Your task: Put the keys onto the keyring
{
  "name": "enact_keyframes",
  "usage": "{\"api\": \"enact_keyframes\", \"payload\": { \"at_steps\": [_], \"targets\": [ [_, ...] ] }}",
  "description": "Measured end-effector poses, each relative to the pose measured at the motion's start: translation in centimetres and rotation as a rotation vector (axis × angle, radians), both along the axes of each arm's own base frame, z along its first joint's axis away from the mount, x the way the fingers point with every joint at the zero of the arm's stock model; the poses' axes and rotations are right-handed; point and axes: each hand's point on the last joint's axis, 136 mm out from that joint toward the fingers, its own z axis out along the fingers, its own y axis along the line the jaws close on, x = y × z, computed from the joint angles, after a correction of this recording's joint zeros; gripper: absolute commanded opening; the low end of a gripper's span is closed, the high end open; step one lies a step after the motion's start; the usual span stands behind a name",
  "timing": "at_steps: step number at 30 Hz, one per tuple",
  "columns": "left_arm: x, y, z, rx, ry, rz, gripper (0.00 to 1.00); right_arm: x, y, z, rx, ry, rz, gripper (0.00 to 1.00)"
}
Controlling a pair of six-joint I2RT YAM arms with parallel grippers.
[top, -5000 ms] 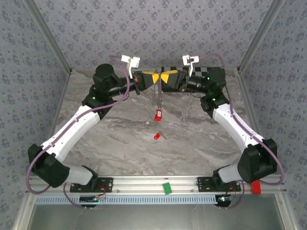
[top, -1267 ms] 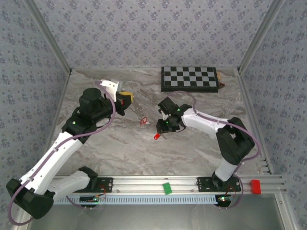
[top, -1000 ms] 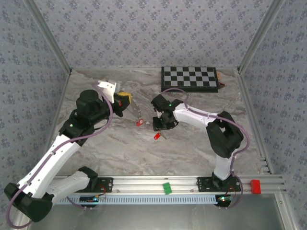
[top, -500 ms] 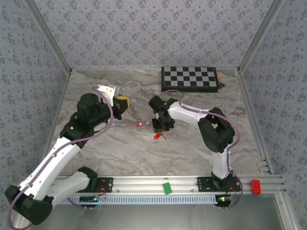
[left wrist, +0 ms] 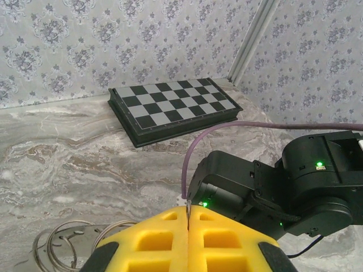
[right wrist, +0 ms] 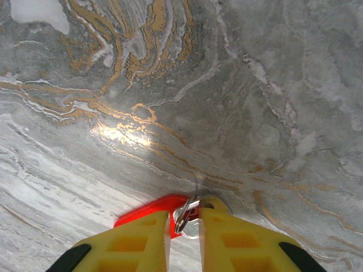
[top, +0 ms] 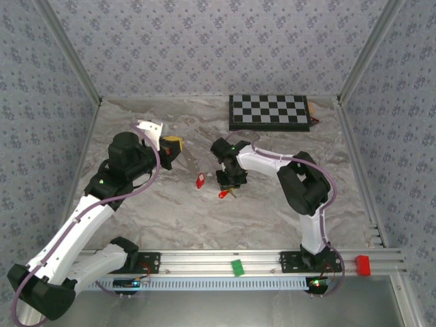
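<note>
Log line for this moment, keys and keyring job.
left gripper: shut on keyring, hanging key below | right gripper: fingers straddle loose key on table, grip unclear

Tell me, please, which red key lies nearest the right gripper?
The key on the table between the jaws of the right gripper; the other key is further left.

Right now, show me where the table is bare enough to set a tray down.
Bare marble: the near strip between loose key and front rail; the right edge, nearer than the chessboard. Crowded: the centre, around left pincer, right pincer and hanging key.
</note>
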Motion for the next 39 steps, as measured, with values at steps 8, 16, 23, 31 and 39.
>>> {"api": "enact_keyframes", "payload": {
  "at_steps": [8, 16, 23, 31, 39],
  "targets": [
    [0.1, 0.1, 0.0, 0.004, -0.004, 0.000, 0.00, 0.0, 0.0, 0.0, 0.000, 0.001, -0.012, 0.01],
    [0.0, 0.1, 0.0, 0.007, -0.007, -0.011, 0.00, 0.6, -0.5, 1.2, -0.009, -0.052, -0.021, 0.00],
    [-0.1, -0.1, -0.1, 0.018, -0.015, -0.028, 0.00, 2.2, -1.0, 8.7, 0.121, -0.277, -0.022, 0.00],
    [0.9, -0.9, -0.1, 0.057, -0.052, -0.057, 0.00, 5.1, -2.1, 15.3, 0.266, -0.515, -0.031, 0.00],
    [3.1, -3.2, 1.9, 0.079, -0.077, -0.133, 0.00, 6.0, -1.9, 20.5, 0.419, -0.784, 0.037, 0.00]
  ]
}}
